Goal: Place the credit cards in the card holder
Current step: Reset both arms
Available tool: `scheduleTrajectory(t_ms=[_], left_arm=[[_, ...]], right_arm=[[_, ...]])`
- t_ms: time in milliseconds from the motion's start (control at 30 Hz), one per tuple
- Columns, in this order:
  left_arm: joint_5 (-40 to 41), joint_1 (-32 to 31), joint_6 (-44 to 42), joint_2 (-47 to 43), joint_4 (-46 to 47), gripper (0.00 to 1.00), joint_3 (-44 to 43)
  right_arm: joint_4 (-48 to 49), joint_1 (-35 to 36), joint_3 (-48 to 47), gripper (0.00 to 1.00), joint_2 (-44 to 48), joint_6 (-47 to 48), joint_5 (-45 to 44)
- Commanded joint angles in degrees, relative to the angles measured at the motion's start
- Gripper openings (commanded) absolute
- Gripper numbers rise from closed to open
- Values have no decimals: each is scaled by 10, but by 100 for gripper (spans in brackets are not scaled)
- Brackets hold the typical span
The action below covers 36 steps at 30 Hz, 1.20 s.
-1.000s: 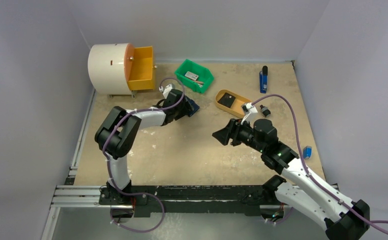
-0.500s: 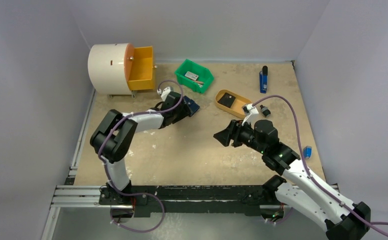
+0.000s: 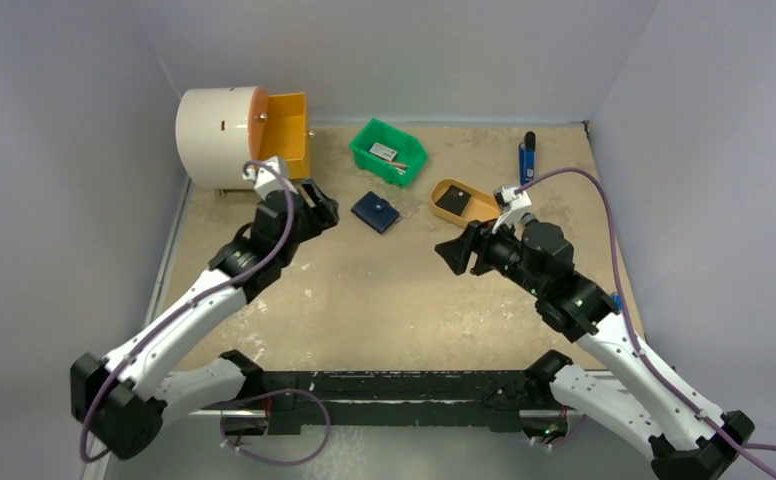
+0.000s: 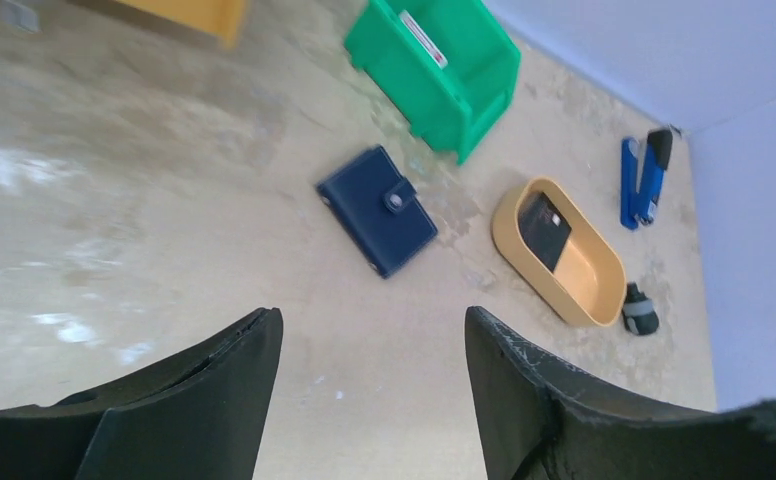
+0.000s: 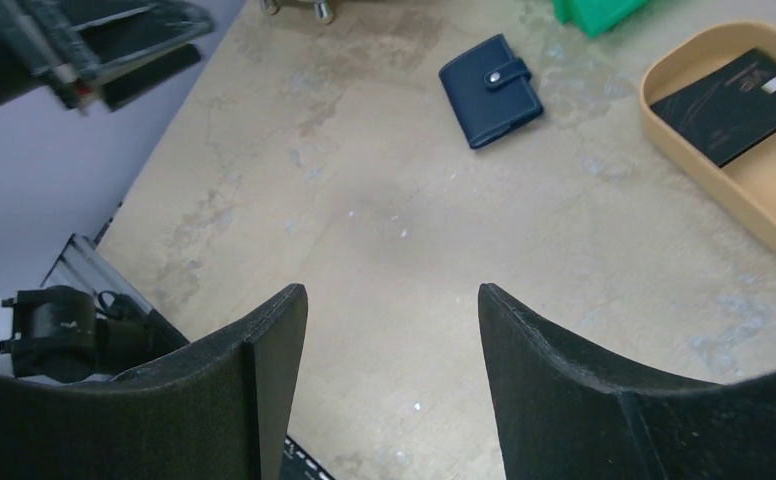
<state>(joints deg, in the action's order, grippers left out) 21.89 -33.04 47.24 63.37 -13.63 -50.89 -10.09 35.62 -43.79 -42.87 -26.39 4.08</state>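
Card holder [image 3: 376, 211] flat on the table [image 3: 384, 300], closed, snap tab across the top with its light stud showing. It sits in front of the green bin [image 3: 389, 150] and to the left of the tan oval tray [image 3: 479, 213], which has a flat black piece [image 3: 453, 200] inside. Left gripper [image 3: 314, 203] hangs off to the holder's left, well apart from it, fingers spread wide with nothing between them. In the left wrist view the card holder lies ahead, lined up with the gap. Right gripper [image 3: 454, 255] hovers on the other side, nearer the camera, also spread wide and holding nothing. Neither one is touching the card holder.
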Motion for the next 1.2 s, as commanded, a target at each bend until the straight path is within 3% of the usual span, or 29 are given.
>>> scheduleTrajectory(t_ms=[0,100,200,233,367,500,600,767,833,933,1000,1067,1167], left_arm=[[111,0,-60,-81,-138,67,-4],[179,0,-26,-101,-203,68,-24],[251,0,68,-100,-286,68,-51],[246,0,73,-97,-292,72,-58],[96,0,-63,-76,-287,75,-84],[51,0,-93,-89,-260,77,-68],[55,0,-84,-89,-245,79,-93],[144,0,-47,-34,-288,81,-208],[168,0,-45,-15,-301,81,-243],[135,0,-99,-13,-262,82,-253],[96,0,-142,-28,-209,83,-243],[72,0,-168,-54,-136,84,-225],[72,0,-180,-59,-100,84,-223]], right_arm=[[-8,0,-46,66,-14,65,-46],[-1,0,-57,68,-20,76,-101],[14,0,-63,70,-26,31,-188],[15,0,-65,71,-29,15,-210],[29,0,-75,98,-51,-15,-288],[-45,0,-149,99,-103,-20,-403],[-86,0,-224,99,-141,27,-437],[-132,0,-360,99,-176,61,-423],[-98,0,-380,99,-159,77,-372],[-5,5,-383,99,-137,148,-296],[-10,32,-431,99,-168,183,-363],[1,84,-469,99,-209,244,-485],[17,115,-494,99,-248,288,-594]])
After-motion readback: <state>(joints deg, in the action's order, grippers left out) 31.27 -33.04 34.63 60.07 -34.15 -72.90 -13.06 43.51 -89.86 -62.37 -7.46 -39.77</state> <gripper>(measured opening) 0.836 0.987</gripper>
